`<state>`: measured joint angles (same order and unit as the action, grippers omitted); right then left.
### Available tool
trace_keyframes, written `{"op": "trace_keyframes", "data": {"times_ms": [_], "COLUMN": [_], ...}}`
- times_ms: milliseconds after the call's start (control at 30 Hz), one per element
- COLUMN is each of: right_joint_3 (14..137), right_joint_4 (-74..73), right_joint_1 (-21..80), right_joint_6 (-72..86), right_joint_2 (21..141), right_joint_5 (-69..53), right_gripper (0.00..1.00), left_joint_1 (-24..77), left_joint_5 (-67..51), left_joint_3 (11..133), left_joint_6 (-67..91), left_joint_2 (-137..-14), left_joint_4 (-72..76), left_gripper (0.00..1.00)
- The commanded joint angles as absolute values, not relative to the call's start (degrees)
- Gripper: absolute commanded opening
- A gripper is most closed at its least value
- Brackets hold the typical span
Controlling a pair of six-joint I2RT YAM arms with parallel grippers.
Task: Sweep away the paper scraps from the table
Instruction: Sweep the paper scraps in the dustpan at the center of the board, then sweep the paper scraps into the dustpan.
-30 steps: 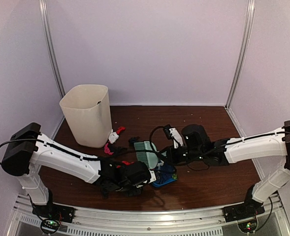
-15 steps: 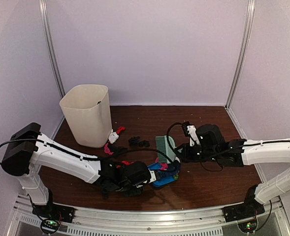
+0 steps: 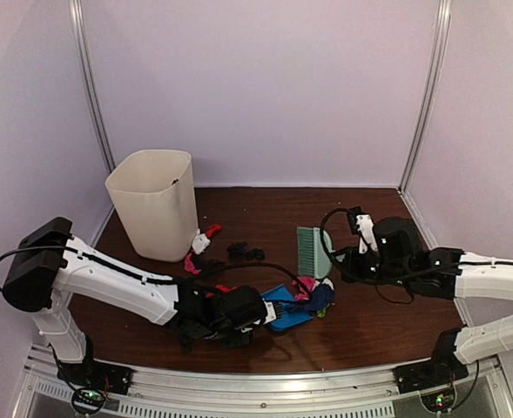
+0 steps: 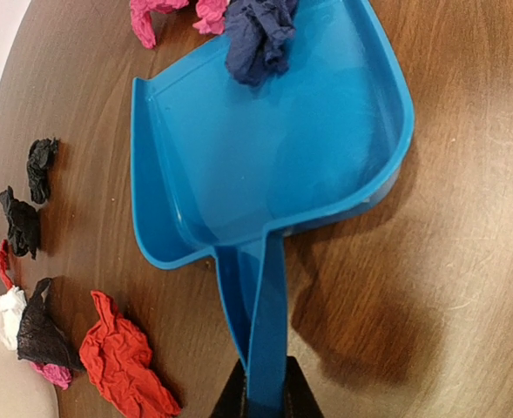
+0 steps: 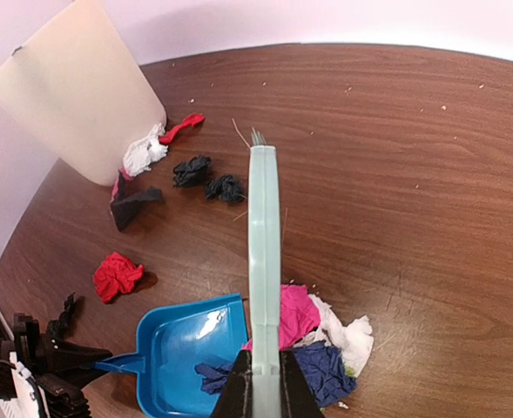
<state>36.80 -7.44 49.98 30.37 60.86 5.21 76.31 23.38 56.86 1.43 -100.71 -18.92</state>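
My left gripper [image 4: 263, 396] is shut on the handle of the blue dustpan [image 4: 273, 148], which lies on the table [image 3: 369, 322]. A dark blue scrap [image 4: 258, 35] lies across the pan's mouth. Pink, white and dark blue paper scraps [image 5: 326, 335] are heaped just outside that mouth. My right gripper [image 5: 265, 383] is shut on the pale green brush [image 5: 264, 235], held above and behind the heap. The brush [image 3: 313, 251] is right of the dustpan [image 3: 286, 311]. A red scrap [image 5: 117, 274] and black scraps [image 5: 208, 178] lie further left.
A cream bin [image 3: 154, 202] stands at the back left, with white, red, pink and black scraps [image 3: 199, 248] at its foot. The left arm [image 3: 134, 287] stretches low across the front left. A silver rail [image 3: 256, 383] runs along the front edge.
My right gripper has carried the brush to the right and back, off the dustpan. The heap of scraps at the pan's mouth now shows. The left arm and dustpan have stayed put.
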Motion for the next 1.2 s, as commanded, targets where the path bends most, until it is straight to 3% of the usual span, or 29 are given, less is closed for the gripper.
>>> {"op": "trace_keyframes", "data": {"times_ms": [0,300,533,1167], "right_joint_3": [37.96,36.98,34.33,32.12], "right_joint_4": [-6.17,-10.72,-7.24,-2.09], "right_joint_1": [47.63,45.62,47.02,57.34], "right_joint_6": [26.75,20.95,15.02,16.83], "right_joint_2": [60.07,64.87,66.1,72.39], "right_joint_5": [10.52,27.34,21.21,7.54], "right_gripper": [0.0,0.0,0.0,0.0], "left_joint_1": [76.55,76.52,76.38,75.65], "left_joint_5": [23.94,24.86,25.13,23.57], "left_joint_3": [58.21,58.67,58.97,62.18], "left_joint_6": [2.86,3.51,3.1,-1.42], "left_joint_2": [-99.71,-99.84,-100.62,-104.35], "left_joint_4": [-19.45,-20.21,-20.13,-19.42], "left_gripper": [0.0,0.0,0.0,0.0]}}
